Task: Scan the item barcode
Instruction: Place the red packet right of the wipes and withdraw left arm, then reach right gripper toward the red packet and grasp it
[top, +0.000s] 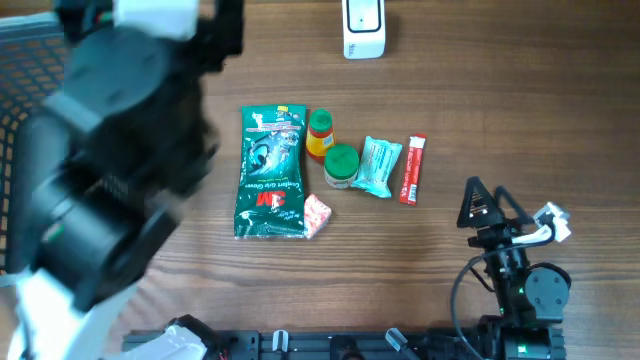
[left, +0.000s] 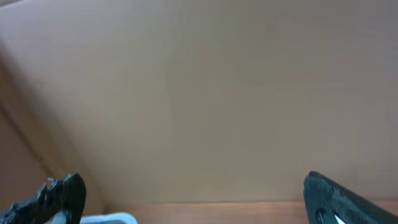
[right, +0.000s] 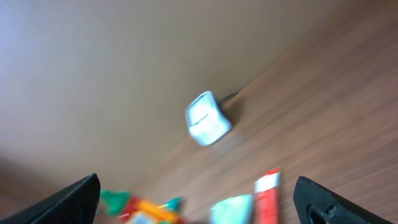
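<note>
Wood-grain table (top: 500, 100): glossy flat green pouch (top: 270, 172), round-lidded jar (top: 341, 165), boxy white scanner (top: 363, 28) far; L gripper (left: 193, 205), R gripper (right: 199, 202) spread wide, empty.

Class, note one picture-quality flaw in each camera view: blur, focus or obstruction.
Overhead: the left arm, close to the lens, is a defocused mass covering the left side, while the green packet is sharp. Left wrist: only soft, featureless tan above dark fingertips. Right wrist: streaky blur softens the white scanner and red sachet.
</note>
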